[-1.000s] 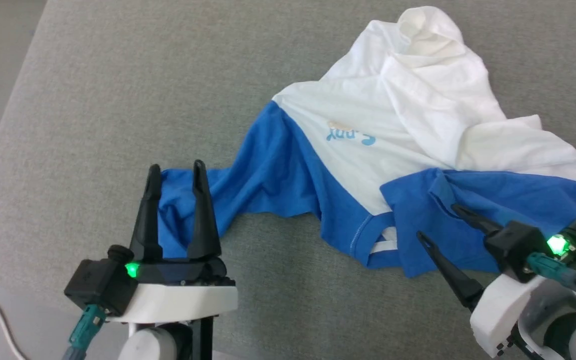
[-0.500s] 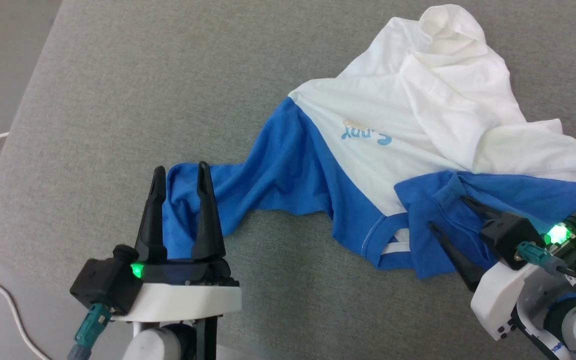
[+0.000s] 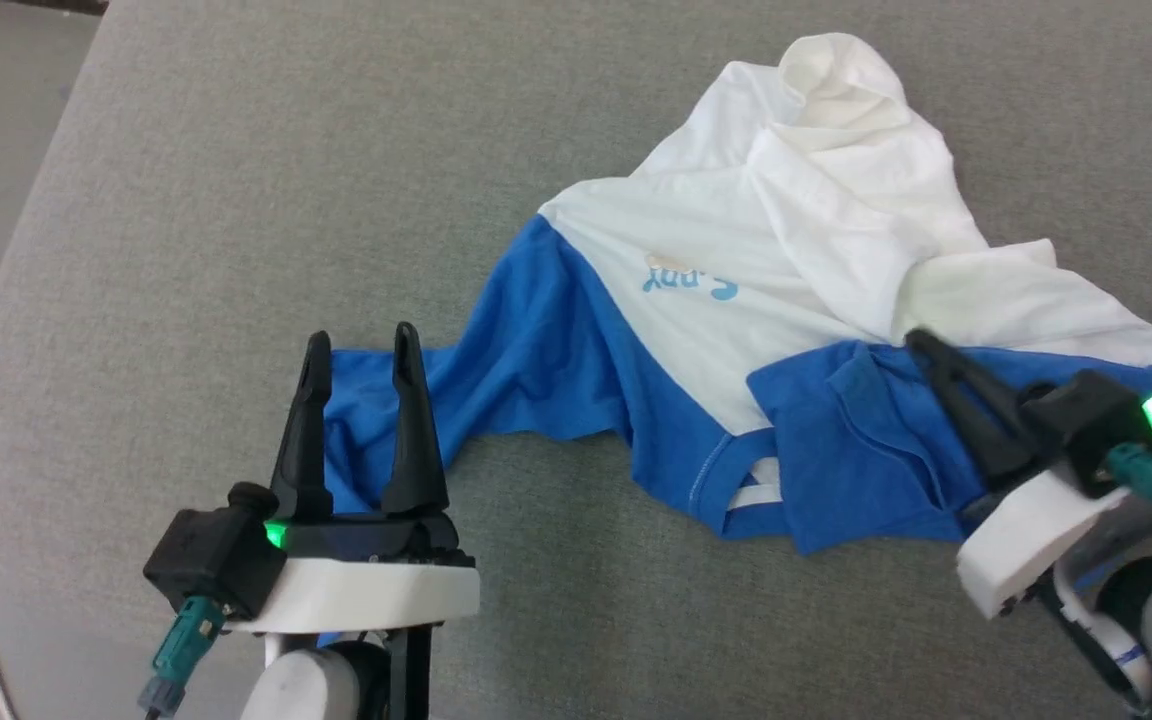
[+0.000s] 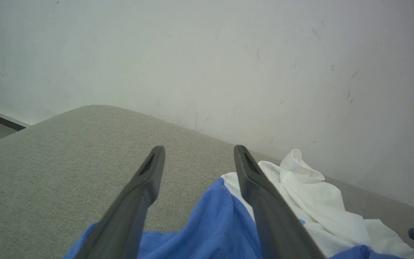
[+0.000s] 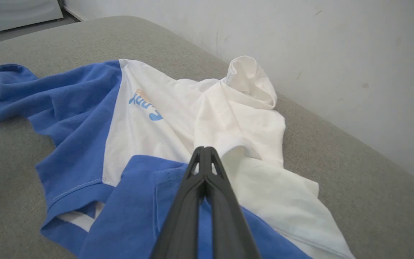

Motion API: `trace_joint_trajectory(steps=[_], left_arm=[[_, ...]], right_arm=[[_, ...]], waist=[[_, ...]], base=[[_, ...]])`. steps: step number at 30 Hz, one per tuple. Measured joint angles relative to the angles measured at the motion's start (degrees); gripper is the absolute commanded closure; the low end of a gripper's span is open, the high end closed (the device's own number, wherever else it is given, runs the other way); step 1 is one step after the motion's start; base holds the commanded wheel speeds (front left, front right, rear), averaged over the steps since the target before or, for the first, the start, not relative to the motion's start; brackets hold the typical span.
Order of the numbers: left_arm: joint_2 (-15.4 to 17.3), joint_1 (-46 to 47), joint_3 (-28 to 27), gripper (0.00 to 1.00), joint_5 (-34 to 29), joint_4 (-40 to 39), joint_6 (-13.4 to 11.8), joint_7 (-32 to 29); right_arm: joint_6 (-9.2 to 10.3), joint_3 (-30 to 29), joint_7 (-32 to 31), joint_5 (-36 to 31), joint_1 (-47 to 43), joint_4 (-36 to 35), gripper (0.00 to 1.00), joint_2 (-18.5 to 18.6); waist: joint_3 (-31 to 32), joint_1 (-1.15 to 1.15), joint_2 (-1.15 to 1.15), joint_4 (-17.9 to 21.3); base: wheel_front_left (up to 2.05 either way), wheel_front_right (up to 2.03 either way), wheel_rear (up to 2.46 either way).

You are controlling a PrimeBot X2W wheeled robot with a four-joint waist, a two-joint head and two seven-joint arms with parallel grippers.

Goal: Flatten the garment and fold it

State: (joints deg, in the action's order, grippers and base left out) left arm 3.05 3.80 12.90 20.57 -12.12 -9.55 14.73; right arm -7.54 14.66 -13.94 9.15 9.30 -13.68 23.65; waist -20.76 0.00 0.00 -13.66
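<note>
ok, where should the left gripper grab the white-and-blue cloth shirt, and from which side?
The blue sleeve end of the white-and-blue cloth shirt. It lies nearly flat, stretched out toward the open left gripper, with the sleeve framed between its fingers. Probably lower from the near side and pinch across the sleeve's width near its edge.

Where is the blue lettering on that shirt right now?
In the head view, the blue lettering sits on the white chest of the garment, slightly right of centre, up and left of the right gripper.
</note>
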Motion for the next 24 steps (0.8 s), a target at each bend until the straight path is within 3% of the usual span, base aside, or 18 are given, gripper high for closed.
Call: trace_joint_trajectory(steps=[6,7,8,9,10,24], left_arm=[[-0.02,-0.01,0.00,0.00,-0.42,0.25,0.51,0.00],[-0.02,-0.01,-0.01,0.00,-0.43,0.25,0.52,0.00],[-0.02,-0.01,0.00,0.00,-0.43,0.25,0.56,0.00],[-0.02,-0.01,0.04,0.00,-0.43,0.27,0.88,0.00],[-0.03,-0.01,0.14,0.00,-0.43,0.29,0.96,0.00],[-0.04,0.52,1.56,0.00,0.19,0.29,0.85,0.00]], right_arm=[[0.00,-4.21,0.43,0.00,0.63,-3.49,1.00,-0.74],[0.00,-4.35,-0.02,0.03,0.47,-3.85,0.95,-0.79],[0.00,-4.16,-0.45,0.11,0.04,-4.24,0.62,-0.76],[0.00,-3.68,-0.65,0.12,-0.53,-4.71,0.11,-0.71],[0.00,-3.11,-0.77,0.15,-1.11,-4.99,0.00,-0.58],[0.00,4.38,-3.36,1.08,-4.37,-2.04,0.00,4.92]], waist=[[0.89,0.00,0.00,1.42],[0.94,0.00,0.00,1.61],[0.94,0.00,0.00,1.77],[0.86,0.00,0.00,1.88],[0.71,0.00,0.00,1.94],[-2.55,0.00,0.00,0.44]], base=[[0.00,0.00,0.00],[0.00,0.00,0.00],[0.00,0.00,0.00],[0.00,0.00,0.00],[0.00,0.00,0.00],[0.00,0.00,0.00]])
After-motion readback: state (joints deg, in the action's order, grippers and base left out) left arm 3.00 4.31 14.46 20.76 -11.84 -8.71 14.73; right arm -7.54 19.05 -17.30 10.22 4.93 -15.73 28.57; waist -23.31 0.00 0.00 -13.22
